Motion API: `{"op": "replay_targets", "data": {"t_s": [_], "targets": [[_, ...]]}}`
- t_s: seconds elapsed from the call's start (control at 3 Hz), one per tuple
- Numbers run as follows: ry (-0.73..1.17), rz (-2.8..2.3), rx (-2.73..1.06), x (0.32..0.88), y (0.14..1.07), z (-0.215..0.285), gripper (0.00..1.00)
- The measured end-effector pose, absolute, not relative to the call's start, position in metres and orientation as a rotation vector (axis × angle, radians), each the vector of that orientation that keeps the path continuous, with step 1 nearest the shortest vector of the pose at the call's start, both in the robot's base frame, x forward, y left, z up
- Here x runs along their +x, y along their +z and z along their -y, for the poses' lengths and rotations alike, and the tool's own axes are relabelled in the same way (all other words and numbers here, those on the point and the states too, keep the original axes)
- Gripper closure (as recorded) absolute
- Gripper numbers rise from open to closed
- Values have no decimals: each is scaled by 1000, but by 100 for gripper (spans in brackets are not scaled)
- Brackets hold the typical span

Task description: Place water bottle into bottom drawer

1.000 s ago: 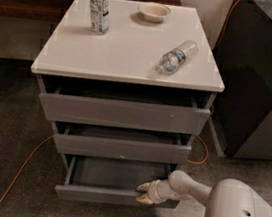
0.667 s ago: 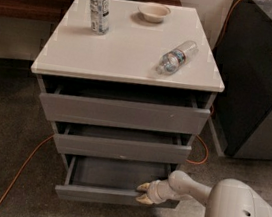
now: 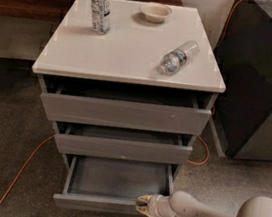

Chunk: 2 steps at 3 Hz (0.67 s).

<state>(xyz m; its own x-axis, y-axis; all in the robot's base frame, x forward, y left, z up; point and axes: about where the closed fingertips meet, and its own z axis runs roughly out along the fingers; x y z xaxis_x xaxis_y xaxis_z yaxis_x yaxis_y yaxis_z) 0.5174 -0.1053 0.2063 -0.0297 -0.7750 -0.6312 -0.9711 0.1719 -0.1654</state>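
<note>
The water bottle, small, clear and crinkled with a dark label band, lies on its side on the white cabinet top, toward the right edge. The bottom drawer is pulled out, showing a plain grey inside with nothing in it. My gripper is low at the drawer's front right corner, against its thin front panel, far below the bottle.
A taller upright clear bottle and a small white bowl stand at the back of the top. The two upper drawers are slightly open. A black bin stands right. An orange cable runs on the floor.
The bottom drawer stands a little further out than before, with my gripper still at its front right corner. The bottles and bowl have not moved.
</note>
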Motion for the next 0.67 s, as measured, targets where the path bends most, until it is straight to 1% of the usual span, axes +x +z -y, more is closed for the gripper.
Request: {"op": "replay_targets", "data": {"t_s": [0.67], "targets": [[337, -1827, -1599, 500, 223, 116, 100]]}}
